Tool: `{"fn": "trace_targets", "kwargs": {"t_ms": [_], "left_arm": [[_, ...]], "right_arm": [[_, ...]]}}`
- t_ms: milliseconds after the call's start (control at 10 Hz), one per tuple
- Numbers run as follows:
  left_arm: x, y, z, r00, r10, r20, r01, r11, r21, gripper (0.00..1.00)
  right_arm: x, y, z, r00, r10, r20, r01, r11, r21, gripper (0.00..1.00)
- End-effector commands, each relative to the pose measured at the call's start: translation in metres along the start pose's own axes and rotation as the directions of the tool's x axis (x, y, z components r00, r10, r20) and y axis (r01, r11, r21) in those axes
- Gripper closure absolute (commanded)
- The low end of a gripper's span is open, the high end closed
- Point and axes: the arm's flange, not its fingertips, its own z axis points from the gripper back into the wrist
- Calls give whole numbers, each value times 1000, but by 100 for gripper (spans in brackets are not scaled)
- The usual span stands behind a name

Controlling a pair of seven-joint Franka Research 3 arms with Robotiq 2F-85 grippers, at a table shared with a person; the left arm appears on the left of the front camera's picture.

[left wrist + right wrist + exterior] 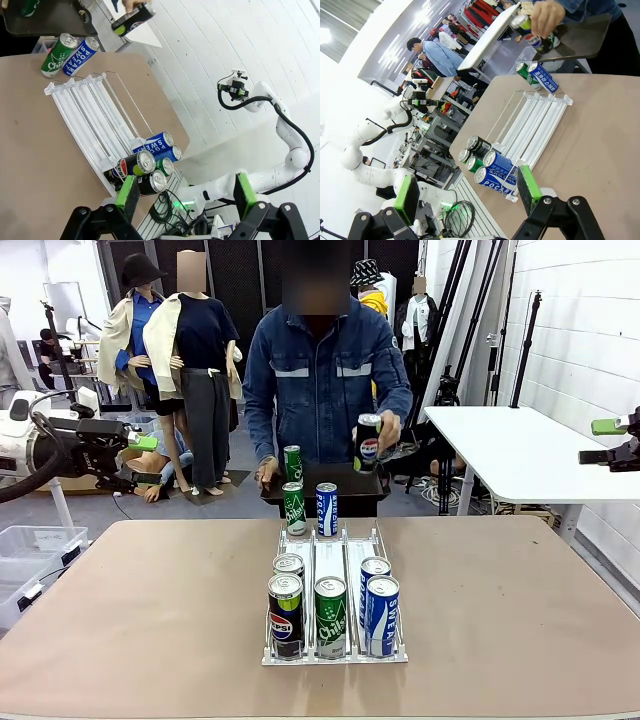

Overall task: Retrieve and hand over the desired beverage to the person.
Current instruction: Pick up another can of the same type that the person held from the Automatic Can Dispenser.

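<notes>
The person (322, 380) stands at the far side of the table, one hand holding a black Pepsi can (368, 443) upright above a dark tray (345, 485). A green can (292, 463) stands on that tray. A clear rack (330, 560) on the table holds several cans at its near end: black Pepsi (285, 615), green (330, 616) and blue Pocari (381, 615). At its far end stand a green can (294, 508) and a blue can (327, 509). My left gripper (145, 460) (186, 192) hovers open off the table's left side. My right gripper (600, 441) (467, 192) is open at the right.
A white table (520, 450) stands behind on the right, below my right gripper. Clear bins (35, 545) sit on the floor at the left. The brown tabletop (150, 610) is bare on both sides of the rack.
</notes>
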Motion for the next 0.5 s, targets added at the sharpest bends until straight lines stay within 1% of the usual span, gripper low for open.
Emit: {"fn": "trace_targets", "kwargs": {"t_ms": [0,400], "left_arm": [[0,0,1,1000,0,4,0,1000,-4,0],[0,0,1,1000,0,4,0,1000,-4,0]], "right_arm": [[0,1,0,1000,3,5,-3,1000,13,0],[0,1,0,1000,3,5,-3,1000,13,0]]}}
